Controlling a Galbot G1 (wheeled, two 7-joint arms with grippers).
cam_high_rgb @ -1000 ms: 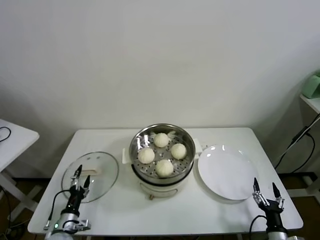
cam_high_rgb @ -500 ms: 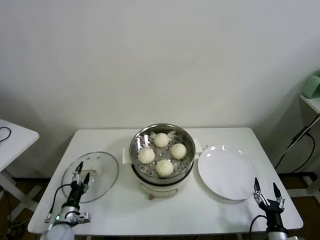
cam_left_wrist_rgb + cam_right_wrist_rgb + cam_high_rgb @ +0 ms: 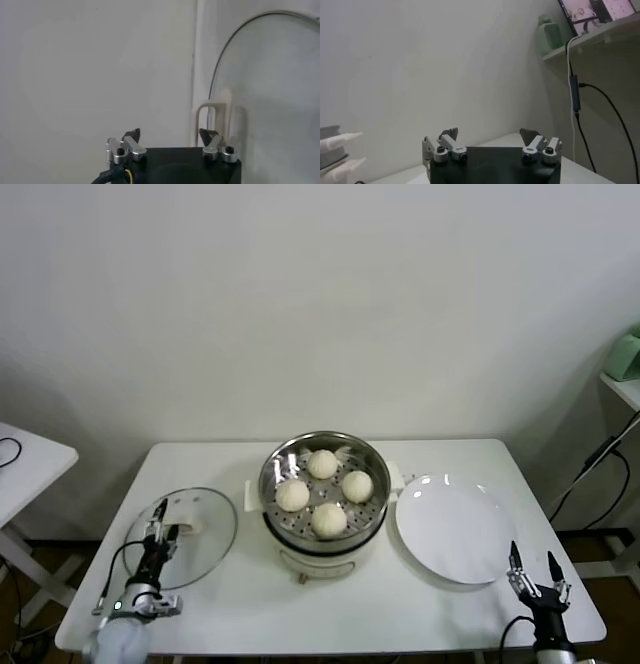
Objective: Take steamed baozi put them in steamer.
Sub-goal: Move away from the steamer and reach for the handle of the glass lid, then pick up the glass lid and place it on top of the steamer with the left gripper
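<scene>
Inside shiny steel steamer (image 3: 372,464): 4 smooth off-white baozi (image 3: 328,520), dome-shaped.

Four off-white steamed baozi (image 3: 324,491) sit in the shiny steel steamer (image 3: 324,484) with perforated tray; plate (image 3: 455,529) and table (image 3: 250,594) are white.

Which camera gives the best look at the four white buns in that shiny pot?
The head view: all four off-white dough buns sit in plain sight on the perforated tray of the round stainless-steel steamer. Neither the left wrist view nor the right wrist view shows the buns at all.
</scene>
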